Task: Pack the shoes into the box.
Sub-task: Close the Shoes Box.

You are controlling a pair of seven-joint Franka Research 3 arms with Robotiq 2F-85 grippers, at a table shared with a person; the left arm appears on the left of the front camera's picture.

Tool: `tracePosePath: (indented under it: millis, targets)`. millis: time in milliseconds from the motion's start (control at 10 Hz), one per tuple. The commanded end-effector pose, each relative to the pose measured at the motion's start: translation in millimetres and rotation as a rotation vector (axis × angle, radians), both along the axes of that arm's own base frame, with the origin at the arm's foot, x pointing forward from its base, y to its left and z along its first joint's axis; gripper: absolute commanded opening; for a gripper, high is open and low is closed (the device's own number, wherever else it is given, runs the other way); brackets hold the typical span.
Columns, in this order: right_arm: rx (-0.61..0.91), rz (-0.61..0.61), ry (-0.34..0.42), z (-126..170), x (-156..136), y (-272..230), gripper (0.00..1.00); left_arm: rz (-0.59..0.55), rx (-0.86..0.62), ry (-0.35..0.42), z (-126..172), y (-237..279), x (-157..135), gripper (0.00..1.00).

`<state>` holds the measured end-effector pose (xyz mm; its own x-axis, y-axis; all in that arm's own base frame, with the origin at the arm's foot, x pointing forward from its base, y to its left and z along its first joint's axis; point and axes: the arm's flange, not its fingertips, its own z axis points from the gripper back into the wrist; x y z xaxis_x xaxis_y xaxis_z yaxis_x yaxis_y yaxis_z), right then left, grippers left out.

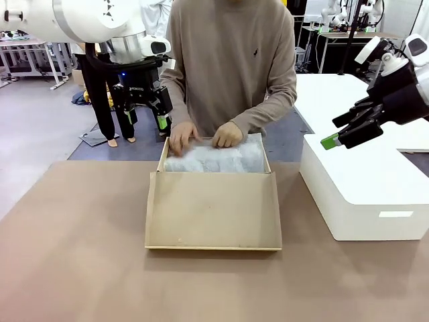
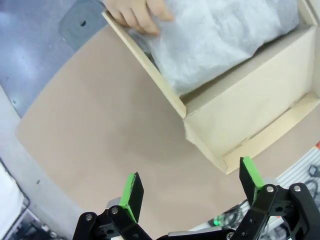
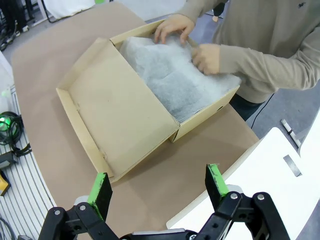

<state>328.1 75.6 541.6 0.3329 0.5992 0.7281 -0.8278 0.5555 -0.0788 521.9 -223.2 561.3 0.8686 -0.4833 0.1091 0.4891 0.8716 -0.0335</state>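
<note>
The tan box (image 1: pixel 213 209) lies mid-table with its flap lid folded open toward me. White tissue paper (image 1: pixel 214 157) covers its inside, and the shoes are hidden. The person's hands (image 1: pixel 182 137) press the tissue at the far rim. My left gripper (image 1: pixel 146 119) hangs open above the box's far left corner, holding nothing. In the left wrist view the gripper (image 2: pixel 191 182) hovers over bare table beside the box wall (image 2: pixel 240 110). My right gripper (image 1: pixel 338 131) is open and holds nothing, raised above the white block. The right wrist view puts it (image 3: pixel 159 187) well short of the box lid (image 3: pixel 120 115).
A large glossy white block (image 1: pixel 369 188) stands on the table right of the box, under my right arm. The person stands close against the far edge. Brown table surface (image 1: pixel 74 255) stretches left of and in front of the box.
</note>
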Motion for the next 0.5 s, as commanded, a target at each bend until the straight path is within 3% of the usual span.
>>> tracePosePath:
  millis: [0, 300, 400]
  targets:
    - [0.015, 0.007, -0.001, 0, 1, 0, 1.00, -0.166, 0.072, 0.030, 17, 28, 3, 1.00]
    - [0.015, 0.007, -0.001, 0, 1, 0, 1.00, -0.387, 0.102, 0.052, 29, 63, 12, 1.00]
    - [0.015, 0.007, -0.001, 0, 1, 0, 1.00, -0.535, 0.087, 0.050, 29, 77, 18, 1.00]
